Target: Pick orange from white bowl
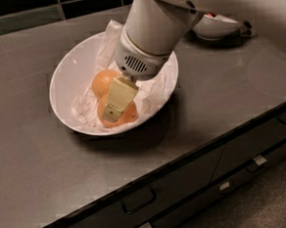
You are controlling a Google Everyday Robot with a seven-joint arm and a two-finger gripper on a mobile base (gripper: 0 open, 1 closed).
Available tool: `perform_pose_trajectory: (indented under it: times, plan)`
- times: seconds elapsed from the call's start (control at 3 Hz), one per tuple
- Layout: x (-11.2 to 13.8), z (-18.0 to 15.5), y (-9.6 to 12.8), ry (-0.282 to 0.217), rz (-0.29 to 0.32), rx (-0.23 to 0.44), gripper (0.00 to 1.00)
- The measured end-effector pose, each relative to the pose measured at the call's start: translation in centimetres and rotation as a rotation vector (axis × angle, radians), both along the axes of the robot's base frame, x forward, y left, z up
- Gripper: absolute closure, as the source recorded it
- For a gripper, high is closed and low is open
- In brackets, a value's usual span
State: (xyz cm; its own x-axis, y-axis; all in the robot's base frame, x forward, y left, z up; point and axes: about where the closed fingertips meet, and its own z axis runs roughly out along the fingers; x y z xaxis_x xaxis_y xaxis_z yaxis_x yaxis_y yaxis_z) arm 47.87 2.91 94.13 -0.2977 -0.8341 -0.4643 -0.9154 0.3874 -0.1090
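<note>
over the dark countertop (220, 96), near its back half: the arm (160, 16) enters from the upper right and slants down-left into the white bowl (69, 82). thick pale cylinder, smooth shell, flaring into a rounded wrist housing with a small slotted vent (135, 63) on the camera side. the wrist hangs above the bowl's middle and covers part of the far rim.

countertop: matte grey-brown, flat, faint sheen. below its front edge, dark drawer fronts (197, 181) with a bar handle (138, 200) and small light tabs.

white bowl: wide, glossy, oval, sitting on the counter. lining is crumpled white paper (153, 88), creased, rising past the rim at the back.

second white bowl (215, 27) at back right, mostly behind the arm, well apart from the first.

orange (129, 116): round, deep reddish-orange, dull dimpled skin, resting on the paper at the bowl's near side. touching it just behind and to the left, a paler, yellower orange (103, 82).

gripper (116, 100): cream-coloured, flat and blocky, tapering downward from the wrist, tilted with its tip toward the lower left. it lies across the top and front of the orange, covering the fruit's middle, and sits just beside the paler one. how wide it stands, and whether it has hold of the orange, cannot be told from this angle.
</note>
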Motion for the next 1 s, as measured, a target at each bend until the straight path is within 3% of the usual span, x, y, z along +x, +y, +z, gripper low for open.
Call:
perform_pose_trajectory:
  times: [0.67, 1.0]
  plan:
    - [0.88, -1.41, 0.02, -0.04, -0.094, -0.024, 0.19]
    - [0.88, -1.41, 0.02, -0.04, -0.094, -0.025, 0.14]
